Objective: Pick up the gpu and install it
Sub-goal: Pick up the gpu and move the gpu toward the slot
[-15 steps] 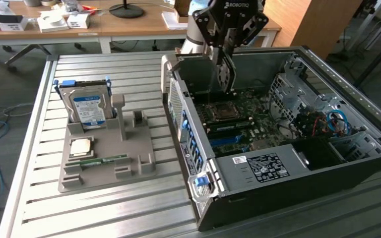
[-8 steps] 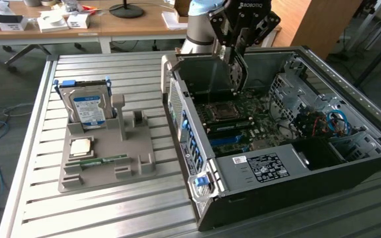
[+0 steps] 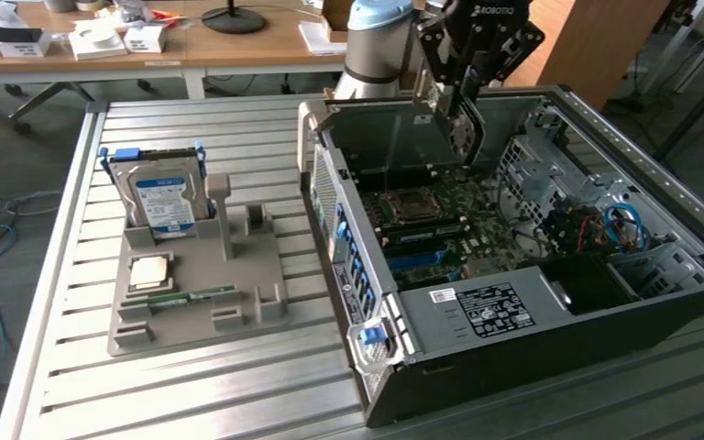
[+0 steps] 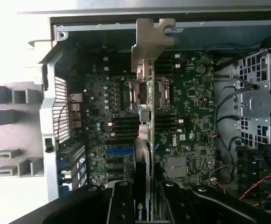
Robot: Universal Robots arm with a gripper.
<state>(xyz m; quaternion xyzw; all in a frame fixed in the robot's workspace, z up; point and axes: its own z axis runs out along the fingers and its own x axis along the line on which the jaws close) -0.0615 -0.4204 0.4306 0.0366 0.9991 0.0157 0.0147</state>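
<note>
Holding the gpu (image 4: 150, 88) edge-on, my pincer (image 4: 144, 198) narrowed and clamped across it, I hang it straight below me over the motherboard (image 4: 191, 107), its bracket (image 4: 151, 44) near the far case (image 3: 572, 367) wall.

the gpu (image 4: 145, 154) is partly hidden between the jaws.

I see the case (image 3: 327, 174) open on top, a clear drop onto the motherboard (image 3: 450, 215) in its middle. The gpu (image 3: 460, 128) hangs edge-down in the gripper (image 3: 465, 92) over that gap, its bracket close to the far wall. Crowding it: the drive cage (image 3: 548, 165) and loose cables (image 3: 621, 225) on the exterior view's right, and the power supply (image 3: 487, 307) at the near end. Bare table (image 3: 303, 385) slats run between case and tray (image 3: 193, 321) — open passage there.
</note>
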